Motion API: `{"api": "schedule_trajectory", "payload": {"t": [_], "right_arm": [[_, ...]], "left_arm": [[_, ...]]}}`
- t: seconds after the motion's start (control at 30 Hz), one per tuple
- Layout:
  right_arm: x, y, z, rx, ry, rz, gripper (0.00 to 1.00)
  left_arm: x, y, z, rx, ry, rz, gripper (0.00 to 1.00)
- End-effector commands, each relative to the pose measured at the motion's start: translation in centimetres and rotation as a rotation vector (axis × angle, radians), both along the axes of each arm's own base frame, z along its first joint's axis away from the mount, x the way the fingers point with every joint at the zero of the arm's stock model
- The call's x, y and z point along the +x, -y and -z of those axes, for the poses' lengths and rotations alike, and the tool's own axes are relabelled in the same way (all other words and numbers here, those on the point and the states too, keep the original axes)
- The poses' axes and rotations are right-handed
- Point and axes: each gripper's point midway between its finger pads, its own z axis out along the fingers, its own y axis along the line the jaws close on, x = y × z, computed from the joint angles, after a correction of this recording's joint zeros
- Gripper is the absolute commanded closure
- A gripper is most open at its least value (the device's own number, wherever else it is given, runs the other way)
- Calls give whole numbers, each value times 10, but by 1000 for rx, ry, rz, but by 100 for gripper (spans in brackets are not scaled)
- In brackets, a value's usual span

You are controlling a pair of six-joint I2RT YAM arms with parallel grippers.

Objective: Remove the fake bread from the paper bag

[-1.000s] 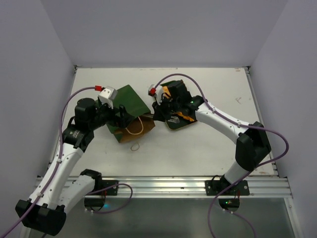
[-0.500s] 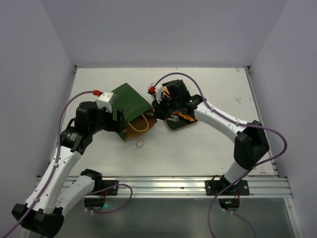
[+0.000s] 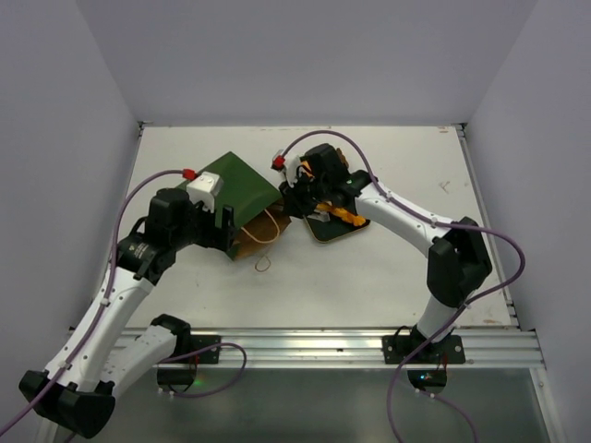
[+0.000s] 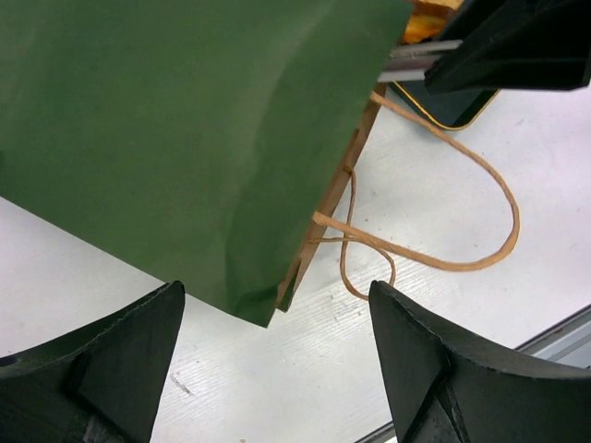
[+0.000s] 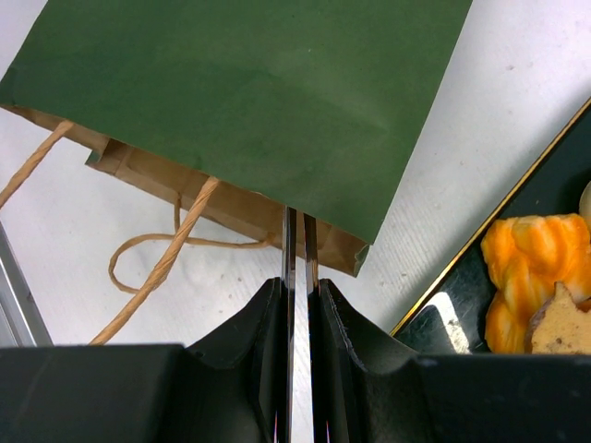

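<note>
The paper bag (image 3: pixel 240 189) lies on its side on the table (image 3: pixel 397 268), left of the middle and about halfway between the far and near edges. One broad dark green panel faces up. Its long axis runs from far to near, skewed a little to the right: the closed bottom points at the far edge, and the mouth, with brown kraft lining showing, opens toward the near edge and slightly toward the right one. Two tan cord handles (image 4: pixel 462 258) spill out of the mouth onto the table, one looped just at the opening and one a little nearer the arms. The right gripper (image 5: pixel 295 217) reaches in from the right with a pair of thin metal strips, like tongs, held between its black fingers. Their tips reach into the bag's mouth near its right-hand corner, under the green top panel. The left gripper (image 4: pixel 275 305) hovers at the mouth's left, near corner. Its two black fingers (image 4: pixel 120 355) are spread wide and stand either side of that corner without touching paper or cord, so it holds nothing. Just right of the bag, under the right arm's wrist, sits a flat dark tray (image 5: pixel 466 309) with a tan rim. The fake bread (image 5: pixel 519 268) in view lies on the tray: a golden-orange twisted piece with a paler tan piece against it. Whether more bread is inside the bag cannot be told, as its interior is hidden.
</note>
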Motion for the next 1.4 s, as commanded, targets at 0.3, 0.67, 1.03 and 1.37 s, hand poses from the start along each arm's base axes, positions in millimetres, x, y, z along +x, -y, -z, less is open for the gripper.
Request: {"api": "schedule_trajectory", "payload": {"t": [0.3, 0.67, 1.03, 1.37], "right_arm": [[20, -17, -46, 102, 54, 9, 93], [13, -17, -42, 108, 34, -9, 93], [6, -12, -31, 75, 73, -81, 94], [14, 0, -17, -103, 428, -198, 92]], "left_arm": [[14, -3, 2, 147, 9, -90, 21], [60, 4, -8, 262, 99, -168, 54], [68, 4, -16, 281, 151, -162, 100], [54, 14, -6, 216, 137, -97, 100]]}}
